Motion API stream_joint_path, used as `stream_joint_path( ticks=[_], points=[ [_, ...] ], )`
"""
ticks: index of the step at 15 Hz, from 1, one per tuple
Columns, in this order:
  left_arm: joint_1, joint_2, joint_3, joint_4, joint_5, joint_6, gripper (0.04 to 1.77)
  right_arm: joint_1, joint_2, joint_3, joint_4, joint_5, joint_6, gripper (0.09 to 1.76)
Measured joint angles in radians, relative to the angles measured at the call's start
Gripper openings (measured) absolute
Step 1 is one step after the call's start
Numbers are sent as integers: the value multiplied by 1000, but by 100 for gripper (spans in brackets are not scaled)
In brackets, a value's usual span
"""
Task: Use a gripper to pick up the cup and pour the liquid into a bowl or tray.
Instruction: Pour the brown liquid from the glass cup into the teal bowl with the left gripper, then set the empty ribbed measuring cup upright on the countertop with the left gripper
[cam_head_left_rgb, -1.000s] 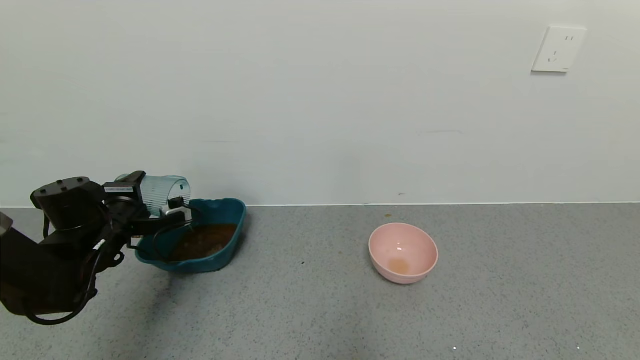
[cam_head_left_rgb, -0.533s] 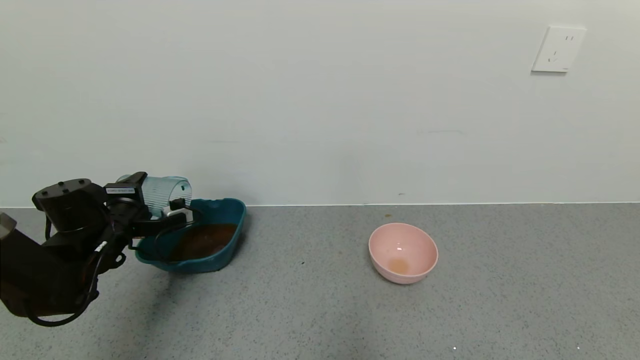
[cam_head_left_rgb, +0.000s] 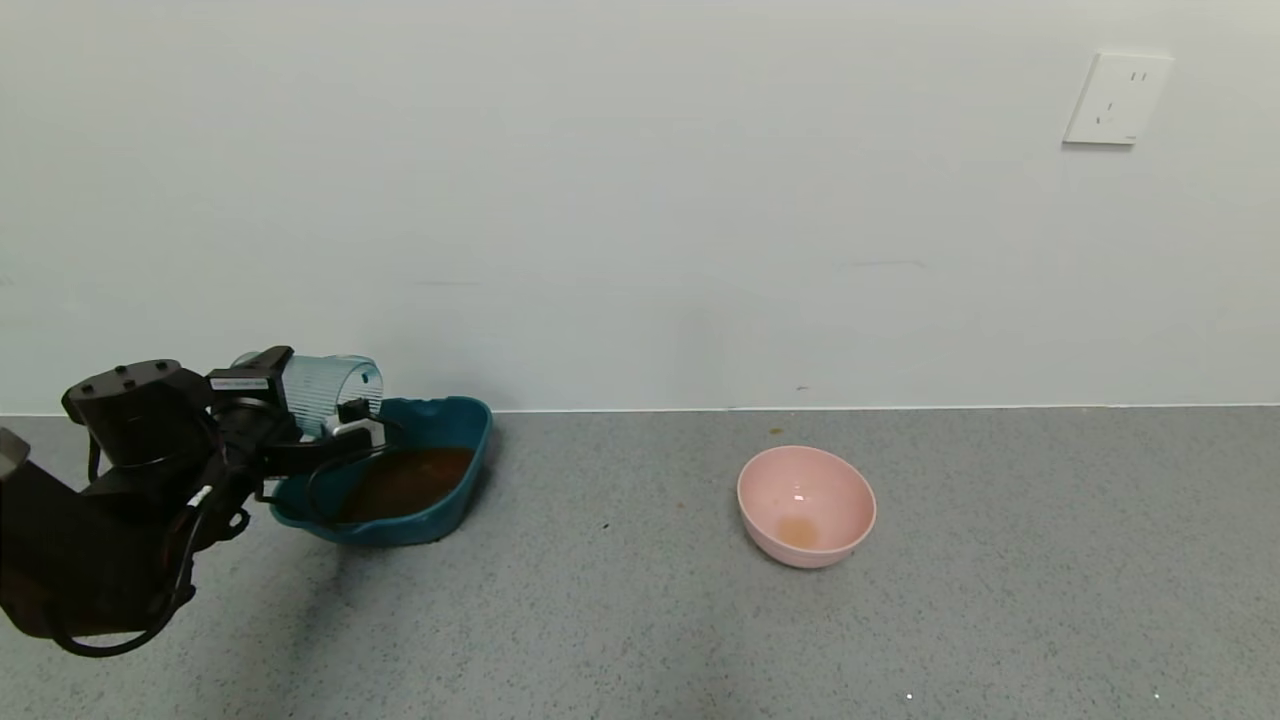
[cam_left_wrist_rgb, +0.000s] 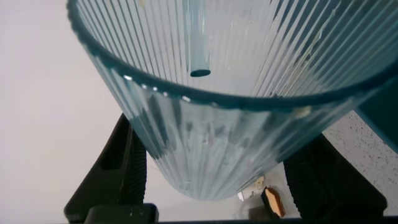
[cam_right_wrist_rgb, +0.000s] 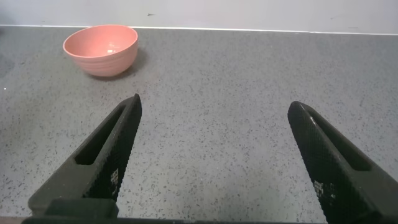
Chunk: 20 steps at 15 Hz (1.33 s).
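Note:
My left gripper (cam_head_left_rgb: 300, 415) is shut on the ribbed blue-green cup (cam_head_left_rgb: 325, 385) and holds it on its side, mouth toward the dark teal tray (cam_head_left_rgb: 470, 470), above the tray's left end. The tray holds reddish-brown liquid (cam_head_left_rgb: 405, 480). In the left wrist view the cup (cam_left_wrist_rgb: 224, 118) fills the frame between the two black fingers (cam_left_wrist_rgb: 127, 168) and looks empty. My right gripper (cam_right_wrist_rgb: 214, 112) is open and empty above bare floor; it is out of the head view.
A round pink bowl (cam_head_left_rgb: 806, 505) with a faint orange stain stands on the grey speckled surface to the right of the tray; it also shows in the right wrist view (cam_right_wrist_rgb: 101, 48). A white wall runs close behind, with a socket (cam_head_left_rgb: 1115, 98) at upper right.
The cup stays tipped over the tray with only a slight shift of the left arm. The ripples in the tray's liquid have settled. Nothing else moved.

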Motion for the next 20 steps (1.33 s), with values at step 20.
stream_joint_path(
  ticks=[20],
  points=[
    [-19, -198, 121, 152, 3, -524, 125, 0, 0, 0, 0, 0, 0, 171]
  ],
)
